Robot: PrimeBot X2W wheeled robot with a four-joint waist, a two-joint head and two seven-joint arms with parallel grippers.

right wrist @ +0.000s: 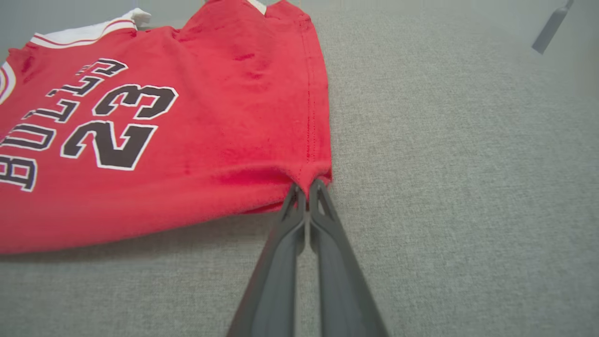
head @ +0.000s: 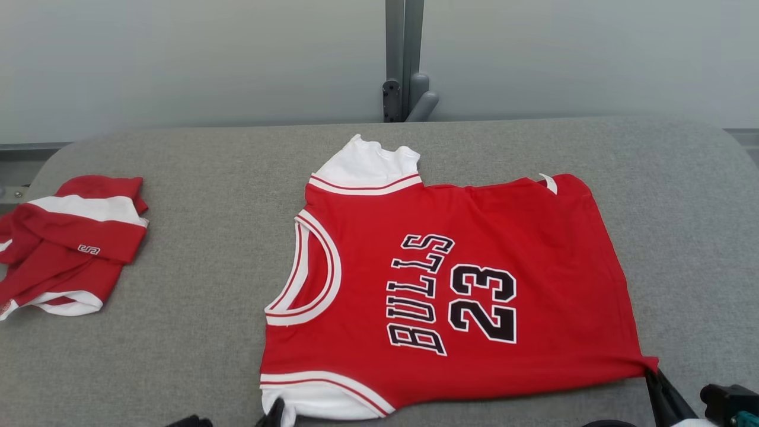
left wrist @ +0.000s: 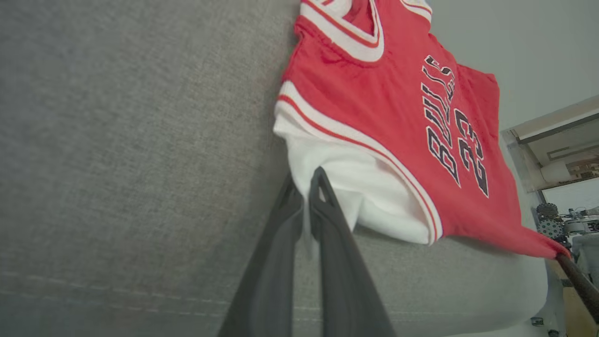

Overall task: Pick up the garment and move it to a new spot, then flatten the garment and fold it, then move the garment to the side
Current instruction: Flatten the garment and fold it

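Jersey (head: pixel 450 284) lies front-up mid-table (head: pixel 195 296), neck toward the robot's left, hem to the right. Left jaws are pressed together on the near white sleeve (left wrist: pixel 346 187); right jaws are pressed together on the near hem corner (right wrist: pixel 319 172). Both near corners are pinched, with the cloth pulled to a small peak at each.

I read this as the flatten step, about to turn into the fold. The body looks mostly smooth, but the far sleeve (head: pixel 370 163) is bunched and the far hem corner (head: pixel 548 182) has a bit turned over.

Next move, my call: keep both pinches, lift evenly and carry the near edge over to the far edge. Uneven height or speed would skew the fold.

Another red-and-white garment (head: pixel 71 243) sits well apart at the table's left, so watch that side when parking the jersey.
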